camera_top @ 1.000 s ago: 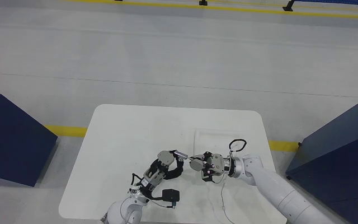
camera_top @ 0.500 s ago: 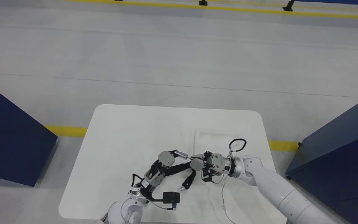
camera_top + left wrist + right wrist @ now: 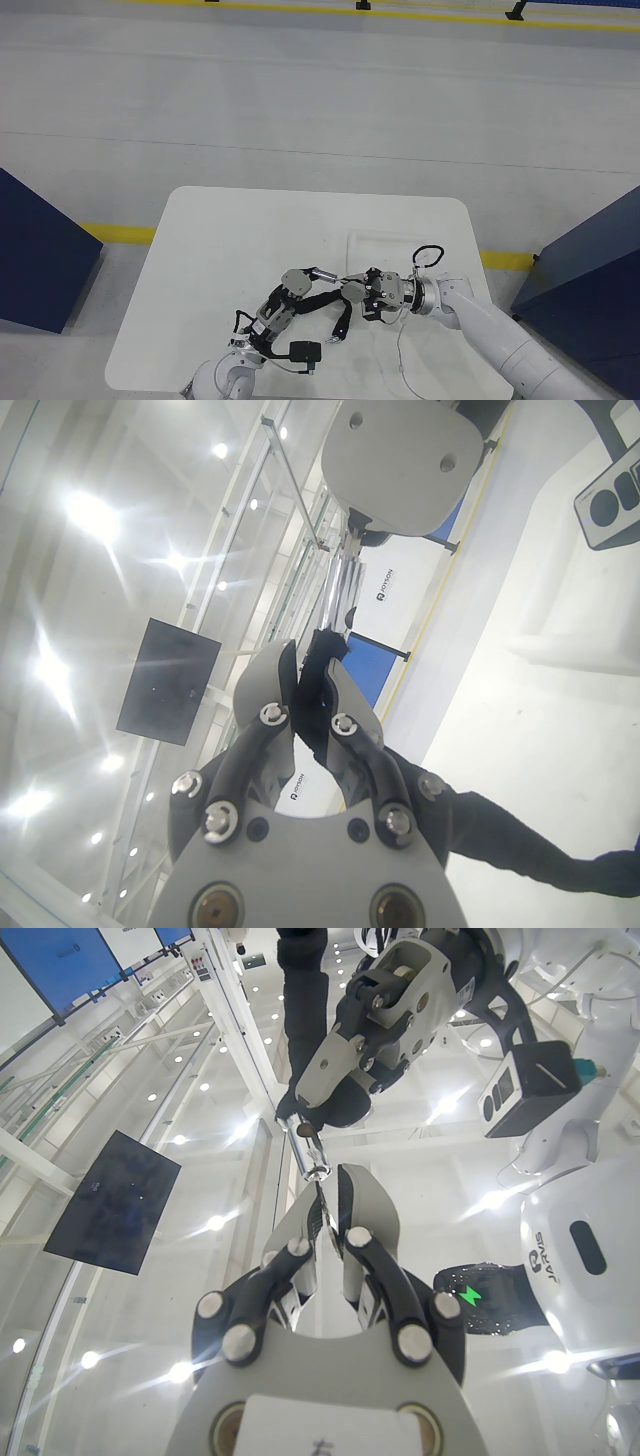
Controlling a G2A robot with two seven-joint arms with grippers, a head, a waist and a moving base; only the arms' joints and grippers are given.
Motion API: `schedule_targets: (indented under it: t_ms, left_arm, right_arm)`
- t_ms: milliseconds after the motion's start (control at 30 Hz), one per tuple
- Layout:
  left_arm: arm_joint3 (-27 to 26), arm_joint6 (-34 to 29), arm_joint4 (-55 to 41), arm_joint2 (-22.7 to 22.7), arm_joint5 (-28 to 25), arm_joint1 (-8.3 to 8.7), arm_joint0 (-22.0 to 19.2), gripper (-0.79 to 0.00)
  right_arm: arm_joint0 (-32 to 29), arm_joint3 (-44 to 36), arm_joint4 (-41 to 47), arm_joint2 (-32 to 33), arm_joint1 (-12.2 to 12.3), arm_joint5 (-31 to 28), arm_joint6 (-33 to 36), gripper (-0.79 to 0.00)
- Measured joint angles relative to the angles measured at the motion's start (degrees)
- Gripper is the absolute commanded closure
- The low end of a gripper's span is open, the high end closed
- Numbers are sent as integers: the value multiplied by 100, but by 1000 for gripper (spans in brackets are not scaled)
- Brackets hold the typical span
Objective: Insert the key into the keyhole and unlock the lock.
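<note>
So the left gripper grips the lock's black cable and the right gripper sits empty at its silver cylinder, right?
Not empty: the right wrist view shows the right gripper shut on the key, its tip at the silver cylinder. The left gripper does grip the black cable.

Looks out along the left gripper [image 3: 310,660], fingers [image 3: 257,687] pressed from both sides against a black lock cable [image 3: 312,715]. Leaves a short frayed end poking out past the fingertips. Lets the rest trail back beside the gripper's base as a broad dark band. Beyond the fingers, takes in bright ceiling lights [image 3: 92,512], a dark rectangular screen [image 3: 167,682], blue panels [image 3: 375,670] and a thin yellow line [image 3: 438,585].
</note>
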Motion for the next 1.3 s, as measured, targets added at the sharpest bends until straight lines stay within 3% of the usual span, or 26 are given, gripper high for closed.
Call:
schedule_targets:
  t_ms: [467, 900, 1300]
  left_arm:
    - [19, 13, -15, -4, 37, -12, -2, 0]
    - [101, 25, 10, 6, 100, -27, -26, 0]
    - [166, -4, 53, 4, 103, -39, -52, 0]
  right_arm:
    - [-307, -101, -647, 516, 169, -456, 453, -785]
    - [-902, -138, -1676, 1400, 611, -1748, 1745, -785]
    - [-1516, -364, -1627, 2125, 945, -1957, 1957, -785]
